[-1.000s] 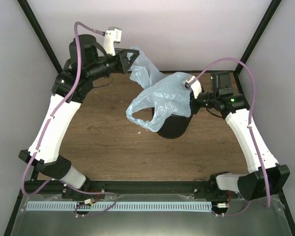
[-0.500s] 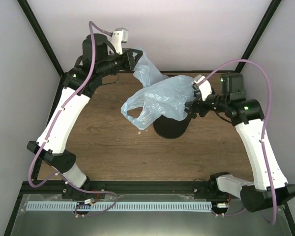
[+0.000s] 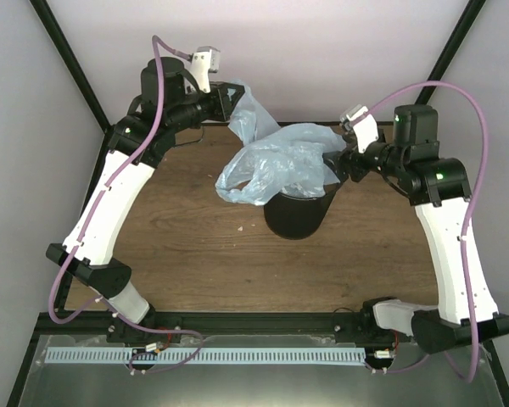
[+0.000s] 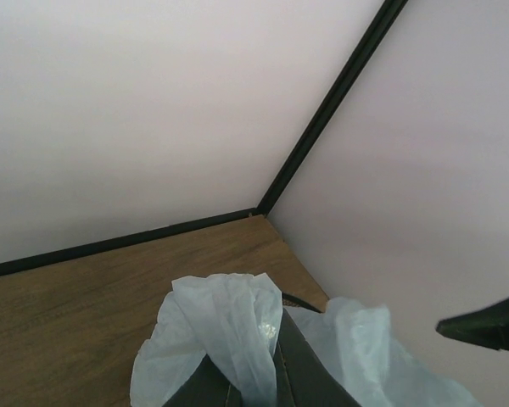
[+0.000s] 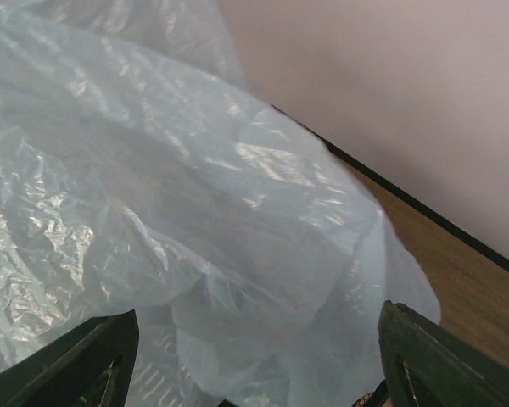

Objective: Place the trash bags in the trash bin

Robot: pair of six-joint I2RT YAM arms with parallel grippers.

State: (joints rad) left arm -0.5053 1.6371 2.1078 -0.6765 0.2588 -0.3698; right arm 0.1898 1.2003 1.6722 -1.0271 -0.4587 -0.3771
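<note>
The light-blue trash bag hangs stretched in the air between both grippers, draped over the top of the black mesh trash bin, which stands upright on the table. My left gripper is raised at the back and shut on one bunched end of the bag; its fingers pinch the plastic. My right gripper is at the bag's right side above the bin's rim. In the right wrist view its fingers stand wide apart, with bag plastic filling the gap. A handle loop dangles left of the bin.
The wooden table is walled by white panels with black frame posts at the back corners. The back wall's black edge runs close behind the left gripper. A small crumb lies left of the bin.
My right gripper has risen and drawn back to the right, lifting the bag's right side off the bin's front. The dangling loop shifted up and right. The left arm swung right, then held still.
</note>
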